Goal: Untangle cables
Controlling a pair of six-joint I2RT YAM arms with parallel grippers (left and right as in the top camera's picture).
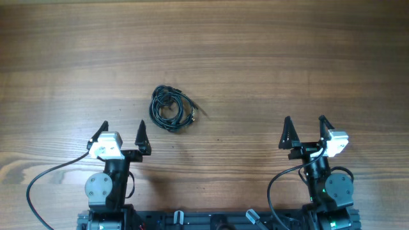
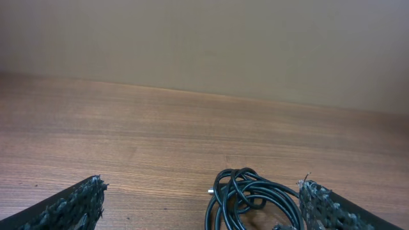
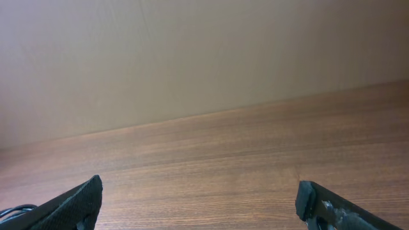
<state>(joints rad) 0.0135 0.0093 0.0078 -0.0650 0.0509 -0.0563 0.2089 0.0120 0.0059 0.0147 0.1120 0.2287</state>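
Observation:
The cables lie as one small tangled black bundle on the wooden table, a silvery plug end sticking out at its right. In the left wrist view the cables sit just ahead of the right fingertip, with a small silver plug at the bundle's left. My left gripper is open and empty, near the table's front edge, below and left of the bundle. My right gripper is open and empty too, far to the right of the bundle. Only a sliver of the cables shows in the right wrist view, at its left edge.
Bare wood table spreads on all sides of the bundle. The arm bases and their thick black wires sit along the front edge. A plain wall stands behind the table's far edge.

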